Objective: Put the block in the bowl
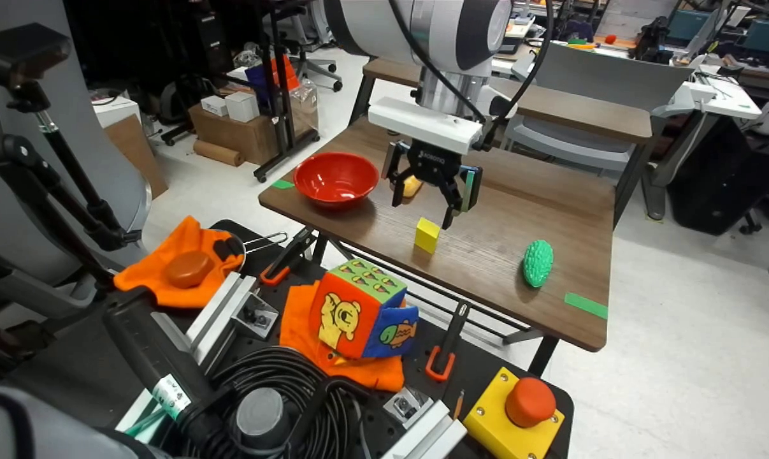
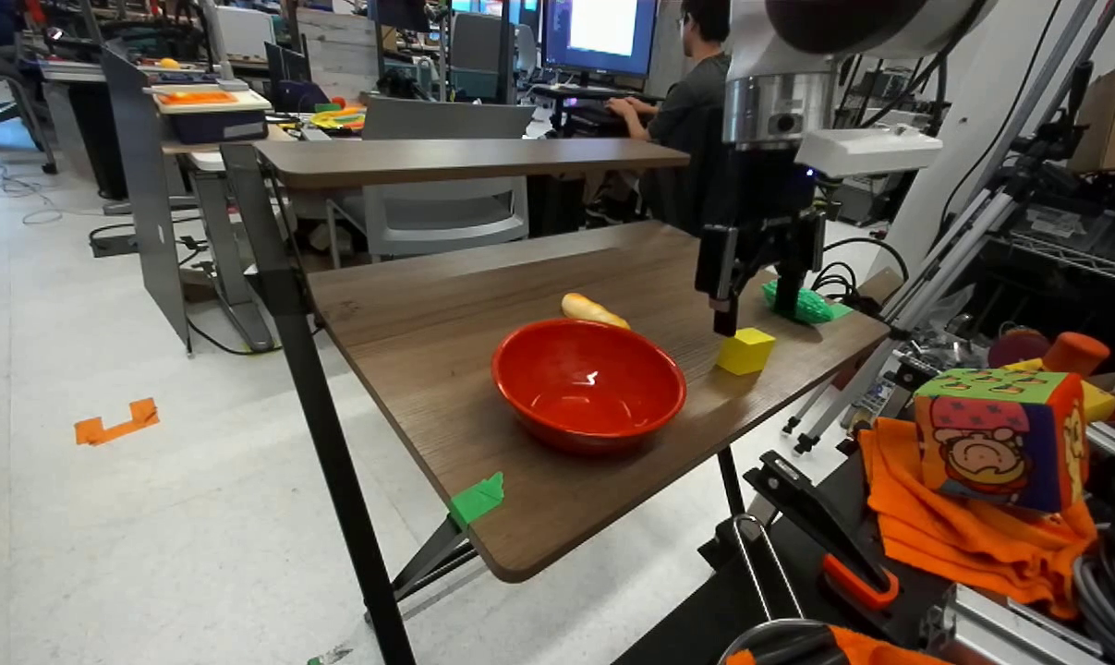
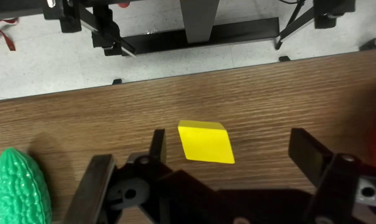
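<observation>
1. the red bowl (image 2: 571, 369) stands upright on the table (image 1: 524, 217), its bare glossy inside showing in both exterior views.
2. the yellow block (image 1: 426, 235) sits on the table, outside the bowl, near a long edge.
3. the gripper (image 1: 424, 209) hangs above the table near the block, spread wide; in the wrist view the block shows within its gap.

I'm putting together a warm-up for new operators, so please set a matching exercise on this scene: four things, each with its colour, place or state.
1. block
2. gripper
3. bowl
4. bumpy oval object

A. red and glossy
B. open, holding nothing
C. green
D. yellow, on the tabletop between items 3 and 4

Pairs: 1-D, 2-B, 3-A, 4-C
</observation>
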Robot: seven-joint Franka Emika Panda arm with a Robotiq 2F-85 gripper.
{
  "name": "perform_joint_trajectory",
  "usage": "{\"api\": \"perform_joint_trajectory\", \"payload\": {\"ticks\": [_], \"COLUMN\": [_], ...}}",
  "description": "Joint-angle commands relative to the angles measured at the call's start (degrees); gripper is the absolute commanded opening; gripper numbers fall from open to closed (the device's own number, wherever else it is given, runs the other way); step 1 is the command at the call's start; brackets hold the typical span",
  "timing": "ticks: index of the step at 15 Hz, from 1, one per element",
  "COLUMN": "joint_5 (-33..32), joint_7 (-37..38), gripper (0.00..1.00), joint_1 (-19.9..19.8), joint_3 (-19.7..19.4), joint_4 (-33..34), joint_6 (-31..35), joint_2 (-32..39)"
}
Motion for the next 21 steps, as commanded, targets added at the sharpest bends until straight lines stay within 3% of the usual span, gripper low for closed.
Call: {"api": "perform_joint_trajectory", "payload": {"ticks": [1,6,7,9,15,18,21], "joint_5": [-4.3,-4.4,-4.3,-4.1,-3.9,-3.6,-3.5], "joint_7": [4.6,5.9,6.1,6.6,7.6,6.5,5.6], "gripper": [1.00,1.00,0.75,0.65,0.18,0.17,0.17], "joint_1": [2.4,3.5,3.6,3.9,4.2,4.6,5.9], "joint_3": [-2.1,-2.1,-2.0,-2.0,-1.7,-0.4,1.8], "joint_4": [8.8,16.3,17.3,19.1,20.5,18.4,13.5], "joint_6": [-5.5,-13.9,-15.2,-18.2,-24.6,-27.0,-23.8], "joint_2": [7.6,13.6,14.3,15.3,14.3,11.1,5.8]}}
